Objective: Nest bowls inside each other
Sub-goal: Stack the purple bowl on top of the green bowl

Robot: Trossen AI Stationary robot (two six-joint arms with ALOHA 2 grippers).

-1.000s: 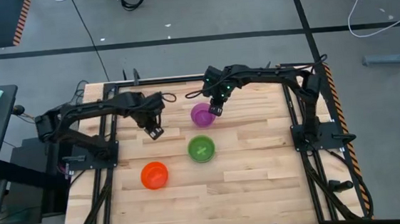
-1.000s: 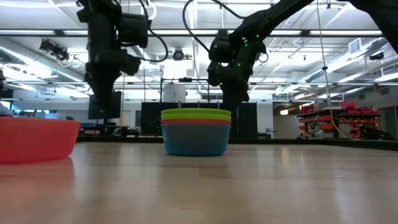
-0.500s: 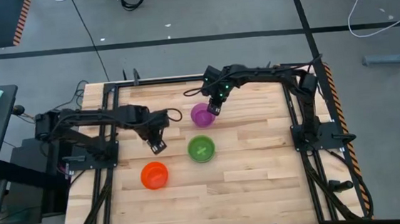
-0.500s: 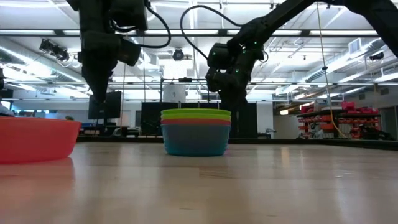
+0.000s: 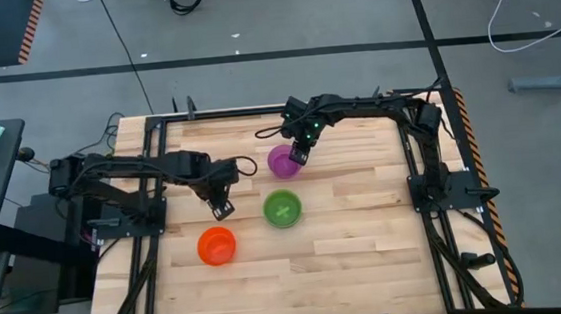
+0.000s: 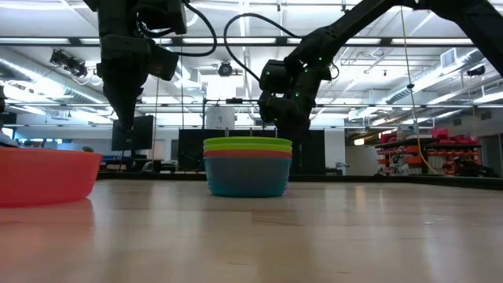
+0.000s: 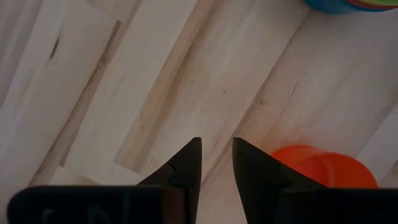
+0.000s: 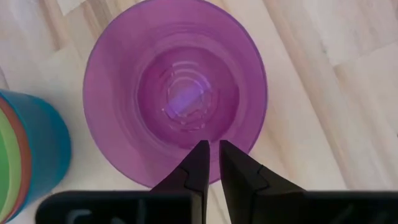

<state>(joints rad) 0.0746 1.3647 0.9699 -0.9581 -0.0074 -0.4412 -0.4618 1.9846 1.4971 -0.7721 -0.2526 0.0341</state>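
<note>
A purple bowl [image 5: 281, 162] stands upright on the table at the far middle; it fills the right wrist view [image 8: 174, 93]. A nested stack [image 5: 283, 208], green inside and blue outermost [image 6: 247, 177], stands nearer. An orange bowl [image 5: 216, 246] stands alone at the near left and shows in the left wrist view [image 7: 323, 169]. My right gripper [image 8: 212, 148] points down over the purple bowl's right rim, its fingers almost together. My left gripper [image 7: 215, 152] is slightly open and empty, hovering over bare wood just beyond the orange bowl [image 6: 43, 177]. My right gripper points down over the purple bowl's rim [image 8: 186, 182], but I cannot tell whether its fingertips touch the bowl. In the low view the stack hides the bowl and the fingertips.
Bare wood lies on the table's right half and along the near edge [image 5: 369, 260]. Dark frame rails [image 5: 417, 166] border the table on both sides. The stack stands between the purple and orange bowls.
My left gripper has gone toward the table's near edge, closer to the orange bowl. My right gripper has lowered slightly over the purple bowl. The bowls have stayed in place.
</note>
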